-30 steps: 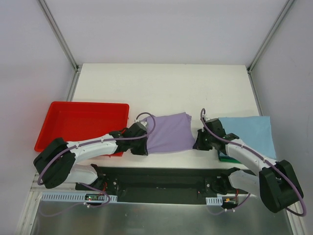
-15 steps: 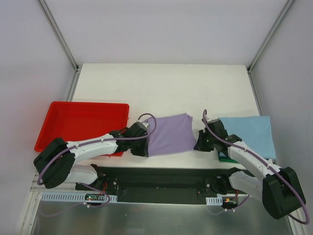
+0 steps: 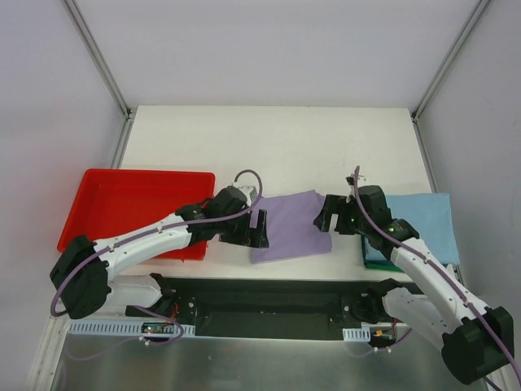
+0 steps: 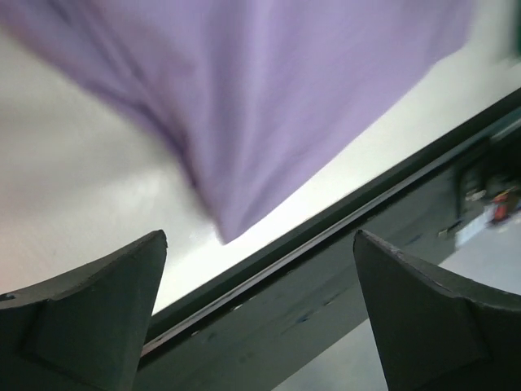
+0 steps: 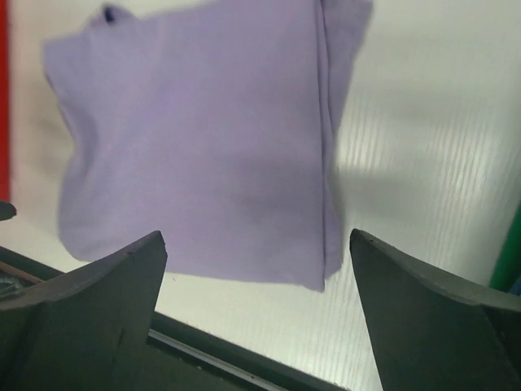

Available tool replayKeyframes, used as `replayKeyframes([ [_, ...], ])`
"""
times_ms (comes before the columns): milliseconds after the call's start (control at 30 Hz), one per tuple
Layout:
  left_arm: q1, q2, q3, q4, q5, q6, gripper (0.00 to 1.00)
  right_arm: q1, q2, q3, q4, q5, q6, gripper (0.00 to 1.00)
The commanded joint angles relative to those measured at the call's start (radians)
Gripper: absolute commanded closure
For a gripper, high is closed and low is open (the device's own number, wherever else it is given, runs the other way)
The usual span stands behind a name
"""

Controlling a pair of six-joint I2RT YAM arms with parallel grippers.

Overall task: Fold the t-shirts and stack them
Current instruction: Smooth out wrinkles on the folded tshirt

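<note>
The lavender t-shirt point(image 3: 291, 226) lies folded flat at lower centre of the top view, between the left gripper point(image 3: 258, 230) and the right gripper point(image 3: 325, 213). Both have their fingers spread wide and hold nothing. The shirt looks light and limp (single layers would likely slide apart), so it is best pinched at its corners through every layer. There are two shirts: one lavender and one light blue point(image 3: 423, 221) at right, with a green point(image 3: 373, 262) tray peeking from under it. One red tray point(image 3: 98, 183) sits at left.

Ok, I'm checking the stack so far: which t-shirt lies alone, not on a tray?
The lavender t-shirt, lying by itself; the light blue t-shirt covers most of the green tray.
</note>
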Motion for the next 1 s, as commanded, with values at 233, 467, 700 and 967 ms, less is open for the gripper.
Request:
replayKeyframes([
  [233,0.089,0.251,0.377,0.035,-0.083,0.021,0.01,-0.006,0.202,0.216,0.213,-0.012,0.054,0.04],
  [467,0.170,0.459,0.410,0.122,0.041,0.034,0.01,-0.024,0.487,0.272,0.410,-0.119,0.185,0.04],
  [700,0.243,0.562,0.336,0.159,0.038,0.002,0.01,-0.041,0.689,0.263,0.457,-0.105,0.199,0.04],
  [967,0.243,0.563,0.376,0.176,0.108,0.031,0.01,-0.040,0.671,0.318,0.349,-0.094,0.062,0.04],
])
